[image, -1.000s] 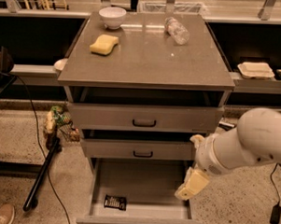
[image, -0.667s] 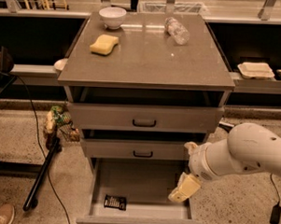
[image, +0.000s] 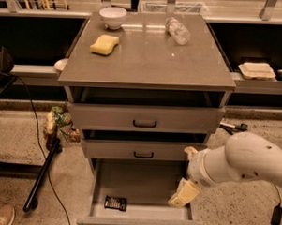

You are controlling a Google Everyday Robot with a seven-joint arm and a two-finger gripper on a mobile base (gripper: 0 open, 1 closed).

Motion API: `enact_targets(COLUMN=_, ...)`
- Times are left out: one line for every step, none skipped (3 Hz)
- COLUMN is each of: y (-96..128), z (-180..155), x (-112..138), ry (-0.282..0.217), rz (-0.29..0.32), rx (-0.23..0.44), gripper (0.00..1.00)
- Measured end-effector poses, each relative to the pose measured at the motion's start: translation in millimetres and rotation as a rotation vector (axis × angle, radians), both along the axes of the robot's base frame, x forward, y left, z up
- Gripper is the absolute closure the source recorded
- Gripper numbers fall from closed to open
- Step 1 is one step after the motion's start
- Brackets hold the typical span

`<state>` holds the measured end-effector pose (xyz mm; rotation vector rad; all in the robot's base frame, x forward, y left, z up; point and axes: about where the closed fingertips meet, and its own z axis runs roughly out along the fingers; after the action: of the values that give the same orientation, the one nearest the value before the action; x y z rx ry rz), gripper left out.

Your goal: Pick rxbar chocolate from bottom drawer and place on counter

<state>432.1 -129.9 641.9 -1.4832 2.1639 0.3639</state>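
Observation:
The rxbar chocolate point(image: 115, 203), a small black wrapper with pale lettering, lies flat on the floor of the open bottom drawer point(image: 142, 185), near its front left. My gripper point(image: 183, 193) hangs at the end of the white arm over the drawer's right side, well to the right of the bar and apart from it. It holds nothing that I can see. The counter point(image: 148, 56) is the glossy grey-brown top of the cabinet, above.
On the counter sit a yellow sponge point(image: 105, 44), a white bowl point(image: 113, 16) and a clear plastic bottle point(image: 177, 30) lying down. The two upper drawers point(image: 145, 118) are slightly pulled out. A black pole point(image: 42, 175) leans left of the cabinet.
My arm and gripper have moved left and down, from beside the cabinet's right edge to over the right side of the open bottom drawer. The bar has not moved.

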Motion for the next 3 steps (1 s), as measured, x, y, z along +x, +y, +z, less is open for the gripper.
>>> enact_targets(y=11, z=-48, x=-6, ry=0.002, rz=0.007, rx=0.018, gripper=0.00)
enact_targets(y=25, z=-104, x=1, ry=0.020, rz=0.012, rx=0.045, gripper=0.00)
enact_targets(y=48, z=-150, x=12, ry=0.048, rz=0.032, rx=0.097, gripper=0.00)
